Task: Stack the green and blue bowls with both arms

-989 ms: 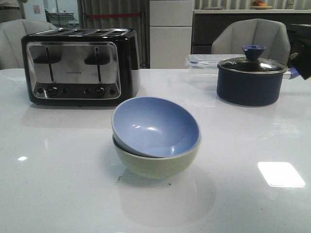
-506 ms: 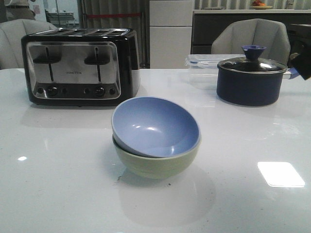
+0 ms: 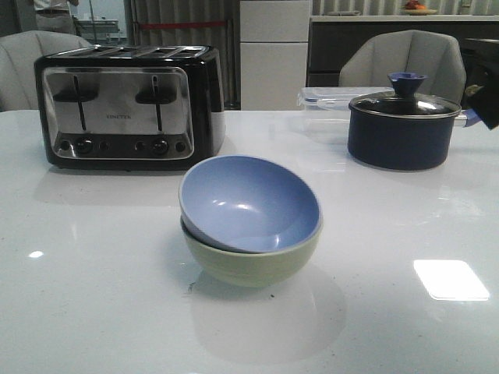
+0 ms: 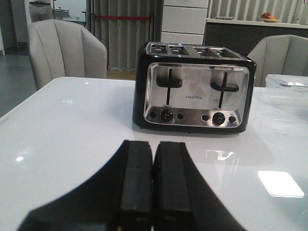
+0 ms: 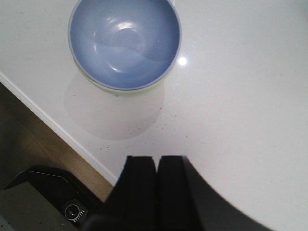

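The left pincer (image 4: 153, 192) shows 2 black fingers pressed flat against each other, holding nothing, pointing level over the white surface (image 4: 72, 125). The right pincer (image 5: 156, 192) has its 2 black fingers closed together and empty, aimed steeply down from above the surface. In the front view, only a dark piece of the right arm (image 3: 483, 86) shows at the right edge.

I see a shiny white table (image 3: 93, 312), two soft grey chairs (image 3: 401, 58) behind it, tall striped curtains (image 3: 183, 23), and brown wood floor (image 5: 43, 149).
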Controlling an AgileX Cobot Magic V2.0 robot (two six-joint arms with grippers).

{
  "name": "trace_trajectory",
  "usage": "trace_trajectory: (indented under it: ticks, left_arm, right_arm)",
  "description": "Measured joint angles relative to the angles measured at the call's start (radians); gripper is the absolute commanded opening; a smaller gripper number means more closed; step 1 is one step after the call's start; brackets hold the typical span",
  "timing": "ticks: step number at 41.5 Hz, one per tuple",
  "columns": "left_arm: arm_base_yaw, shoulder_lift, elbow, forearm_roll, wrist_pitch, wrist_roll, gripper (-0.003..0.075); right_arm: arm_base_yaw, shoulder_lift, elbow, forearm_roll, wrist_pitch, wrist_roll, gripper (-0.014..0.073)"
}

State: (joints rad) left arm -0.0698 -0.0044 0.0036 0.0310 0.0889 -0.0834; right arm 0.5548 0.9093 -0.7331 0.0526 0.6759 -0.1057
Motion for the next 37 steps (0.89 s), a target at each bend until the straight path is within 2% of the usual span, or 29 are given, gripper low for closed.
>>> trace_trajectory:
  ticks: [9, 16, 37]
  left_arm:
    - [0.000, 0.000, 0.000, -0.003, -0.002, 0.016, 0.0099]
    - [0.000, 0.000, 0.000, -0.056, -0.038, 0.115, 0.0099]
    - [0.000, 0.000, 0.000, -0.069, -0.051, 0.130, 0.0099]
  right_arm:
    - [0.000, 0.000, 0.000, 0.000, 0.000, 0.000, 0.0057]
    - [0.000, 0.000, 0.000, 0.000, 0.000, 0.000, 0.0057]
    - [0.000, 0.000, 0.000, 0.000, 0.000, 0.000, 0.0057]
